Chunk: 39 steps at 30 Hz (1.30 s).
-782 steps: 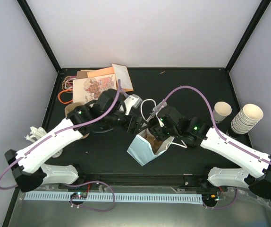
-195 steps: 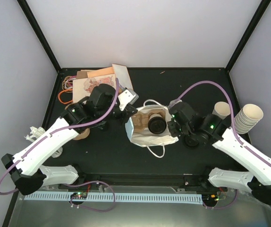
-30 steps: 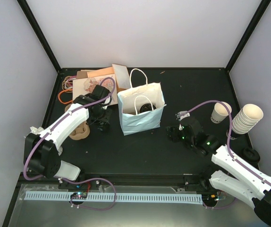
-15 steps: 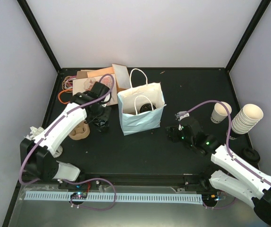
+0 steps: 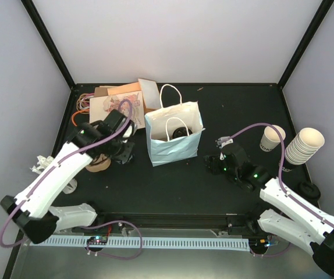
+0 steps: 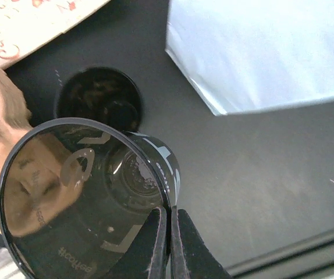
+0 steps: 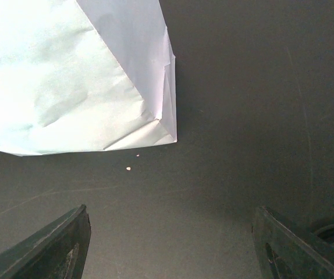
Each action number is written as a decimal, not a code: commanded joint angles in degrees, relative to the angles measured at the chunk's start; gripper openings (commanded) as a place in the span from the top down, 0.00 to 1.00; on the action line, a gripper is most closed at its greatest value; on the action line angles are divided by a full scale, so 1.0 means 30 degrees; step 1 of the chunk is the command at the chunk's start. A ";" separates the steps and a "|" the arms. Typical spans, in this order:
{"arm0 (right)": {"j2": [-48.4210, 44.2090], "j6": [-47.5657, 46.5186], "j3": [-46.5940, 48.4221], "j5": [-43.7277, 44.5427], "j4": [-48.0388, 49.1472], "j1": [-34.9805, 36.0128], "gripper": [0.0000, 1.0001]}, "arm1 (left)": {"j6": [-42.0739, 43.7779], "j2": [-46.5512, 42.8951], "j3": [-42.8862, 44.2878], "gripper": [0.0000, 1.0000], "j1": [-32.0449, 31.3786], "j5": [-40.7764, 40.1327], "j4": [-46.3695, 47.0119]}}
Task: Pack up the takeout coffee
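**Little legible print: a hashtag fragment and stray red letters**

In the left wrist view, pale lettering beginning "#co" runs along the lower part of the see-through dark plastic cup, at 9 o'clock from the left fingers (image 6: 184, 250). The rest of that word is too blurred to read. At 11 o'clock in the same view, the cream printed sheet (image 6: 33, 23) carries red letters cut off by the edge, with no whole word legible. In the top view, the lidless cream cup (image 5: 270, 143) at the table's 3 o'clock bears a dark mark too small to read.
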 commanded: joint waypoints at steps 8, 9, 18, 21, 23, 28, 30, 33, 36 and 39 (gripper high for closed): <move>-0.0590 0.0092 -0.0150 0.1015 0.0636 -0.0093 0.22 | -0.8249 -0.3347 -0.2608 0.99 -0.9166 -0.0698 0.0962; -0.0685 0.0171 -0.0150 0.1164 0.0571 -0.0106 0.22 | -0.8812 -0.2977 -0.2677 0.98 -1.0889 -0.1427 0.1418; -0.0815 0.1358 0.0057 0.2923 -0.0771 -0.0110 0.21 | -0.7677 0.3804 0.0374 0.98 -1.6302 -0.5486 0.3895; 0.0039 0.1776 0.0855 0.3206 -0.1674 -0.0145 0.21 | -0.6259 0.5684 0.1077 0.98 -1.6374 -0.5998 0.4499; 0.0482 0.2151 0.1347 0.3693 -0.2226 -0.0225 0.21 | -0.5401 0.6347 0.1055 0.98 -1.6379 -0.6233 0.5383; 0.1008 0.3172 0.2216 0.4531 -0.3734 -0.0884 0.12 | -0.3495 0.7830 0.0764 0.99 -1.6016 -0.5993 0.7578; 0.1188 0.3200 0.2427 0.4472 -0.4121 -0.1426 0.11 | -0.3119 0.8493 0.0905 0.98 -1.5742 -0.5777 0.7896; 0.1529 0.3417 0.2573 0.4033 -0.4676 -0.2416 0.04 | -0.2555 0.9161 0.0838 0.98 -1.5418 -0.5000 0.8962; 0.2158 0.3783 0.2654 0.2720 -0.5135 -0.3569 0.01 | -0.2164 0.9783 0.0865 0.98 -1.5127 -0.4412 0.9589; 0.2728 0.4314 0.2918 0.2102 -0.5749 -0.4243 0.00 | -0.2082 1.0486 0.1081 0.98 -1.5110 -0.4224 0.9617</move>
